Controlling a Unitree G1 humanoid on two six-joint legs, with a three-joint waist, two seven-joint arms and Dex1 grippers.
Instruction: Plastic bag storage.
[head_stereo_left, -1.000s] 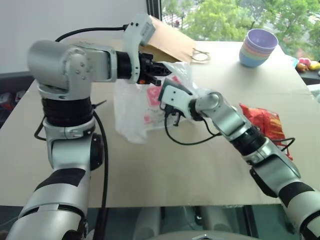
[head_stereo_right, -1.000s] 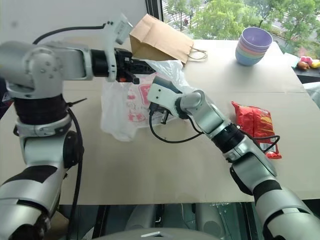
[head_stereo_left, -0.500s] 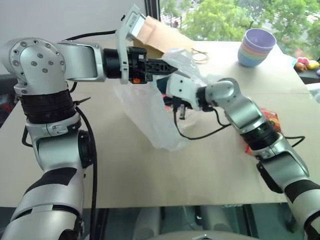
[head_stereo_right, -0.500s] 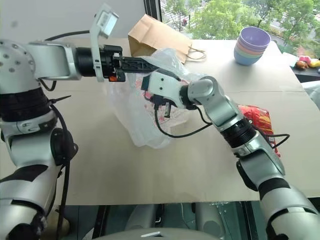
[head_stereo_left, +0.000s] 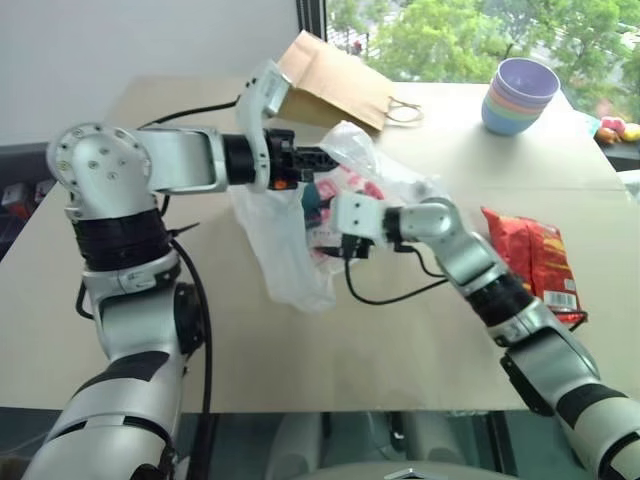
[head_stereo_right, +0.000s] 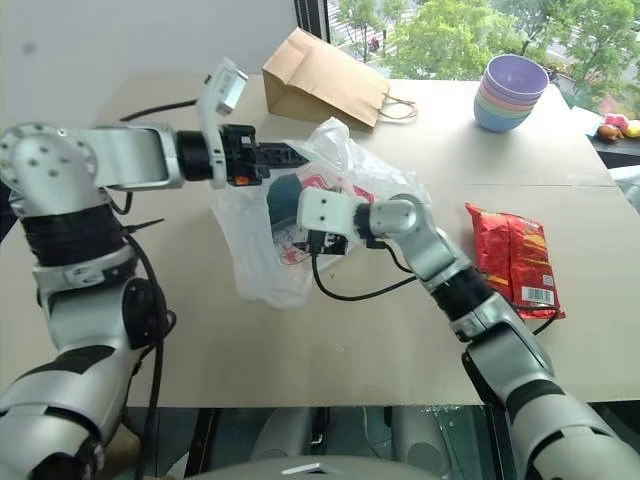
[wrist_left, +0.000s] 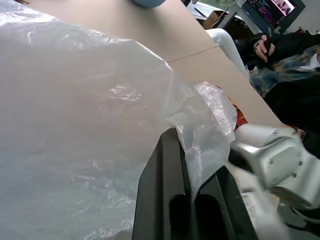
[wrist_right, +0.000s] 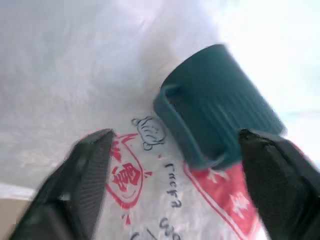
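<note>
- Left eye view, starting at the left: the left tool (head_stereo_left: 318, 158) is pressed together on the top edge of the plastic bag (head_stereo_left: 285, 245), holding it up so that the bag hangs with its lower part on the counter (head_stereo_left: 330, 350). The left wrist view shows the thin film pinched between the two black fingers (wrist_left: 165, 200).
- A dark teal mug (wrist_right: 215, 107) sits inside the bag, seen through the bag's open mouth and just beside the right tool.
- The right tool (head_stereo_right: 325, 222) is at the bag's printed face with its fingers spread wide and nothing between them; the right wrist view has the mug lying in the gap beyond them.
- Risk, as I judge it: the mug's weight hangs on one small pinch of slippery film, so the edge could slide out or tear, dropping mug and bag.
- Risk: the black cable (head_stereo_left: 395, 290) looping below the right wrist lies just beside the bag and could snag it.
- Beyond the bag lies a brown paper bag (head_stereo_left: 335, 85); well to its right are stacked bowls (head_stereo_left: 518, 95) and a red snack packet (head_stereo_left: 535, 262), none blocking the bag.
</note>
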